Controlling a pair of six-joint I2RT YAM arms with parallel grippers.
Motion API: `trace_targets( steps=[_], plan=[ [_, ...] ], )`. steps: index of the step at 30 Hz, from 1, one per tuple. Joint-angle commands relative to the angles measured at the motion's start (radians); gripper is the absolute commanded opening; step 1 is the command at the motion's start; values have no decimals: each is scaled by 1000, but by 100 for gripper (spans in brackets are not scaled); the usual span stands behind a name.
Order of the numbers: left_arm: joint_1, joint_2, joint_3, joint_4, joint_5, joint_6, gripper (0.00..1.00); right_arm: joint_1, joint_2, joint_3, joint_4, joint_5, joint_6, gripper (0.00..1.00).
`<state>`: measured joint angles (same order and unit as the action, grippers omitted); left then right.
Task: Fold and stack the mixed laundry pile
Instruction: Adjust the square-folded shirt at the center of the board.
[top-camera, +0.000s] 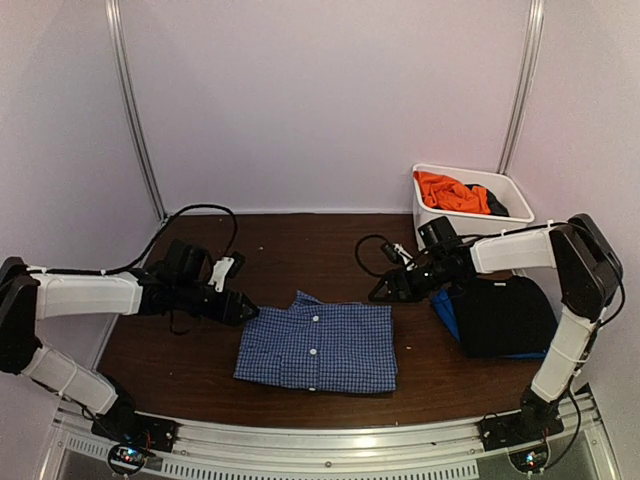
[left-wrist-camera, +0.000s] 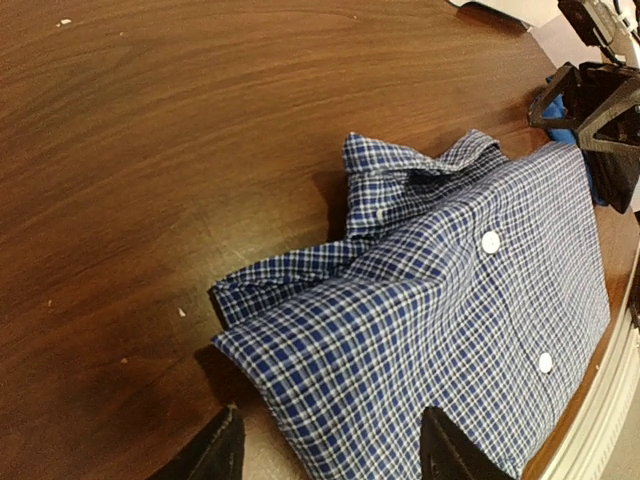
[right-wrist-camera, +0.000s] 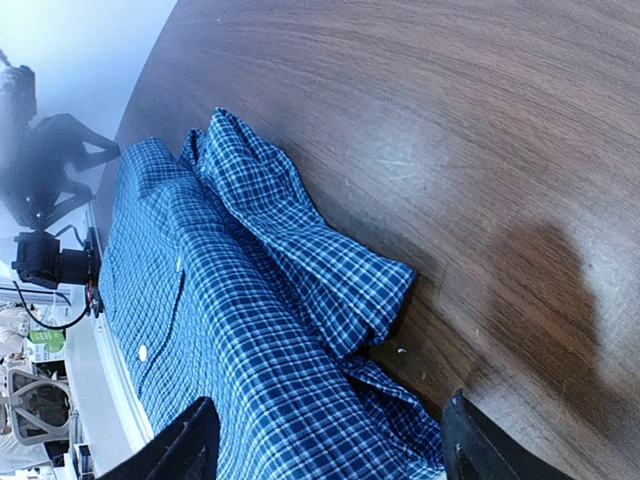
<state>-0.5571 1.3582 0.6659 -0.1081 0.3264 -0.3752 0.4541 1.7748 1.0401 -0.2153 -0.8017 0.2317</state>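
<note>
Near rail (top-camera: 330, 440): both arm bases sit here, closest to us.
Desk (top-camera: 290, 250): dark wood, carrying everything.
Checked shirt (top-camera: 318, 347): folded flat near the centre, buttons up, and look, cloth bunches out at its far edge, left of the middle.
Dark stack (top-camera: 505, 312): black piece over blue, right of the shirt; likely where the shirt goes.
White tub (top-camera: 465, 170): far right, orange T-shirt (top-camera: 450, 192) inside, unfolded.
Left jaws (top-camera: 243, 308): apart, empty, just beside the shirt's left edge.
Right jaws (top-camera: 383, 291): apart, empty, off its far right corner.
Doing it well: tuck that bunched cloth first, then pinch both side edges low and lift together so the fold holds.
</note>
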Motion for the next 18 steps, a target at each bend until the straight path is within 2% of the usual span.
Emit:
trace_targets(
  steps=[1,8,10,12,15,18],
  plan=[
    [6,56,-14,151,83,-70,61,1,12,-22,52,-77,15,75],
    [13,112,-16,210,103,-94,62,1,7,-44,-9,-62,-28,72],
    [13,130,-13,219,112,-94,62,2,-1,-52,-16,-59,-34,66],
    [13,148,-15,237,116,-100,61,5,-7,-58,-18,-60,-34,56],
    [14,180,-14,267,139,-106,58,14,-14,-60,-32,-48,-42,35],
    [14,195,-16,296,152,-116,51,25,-31,-61,-40,-28,-42,6]
  ],
)
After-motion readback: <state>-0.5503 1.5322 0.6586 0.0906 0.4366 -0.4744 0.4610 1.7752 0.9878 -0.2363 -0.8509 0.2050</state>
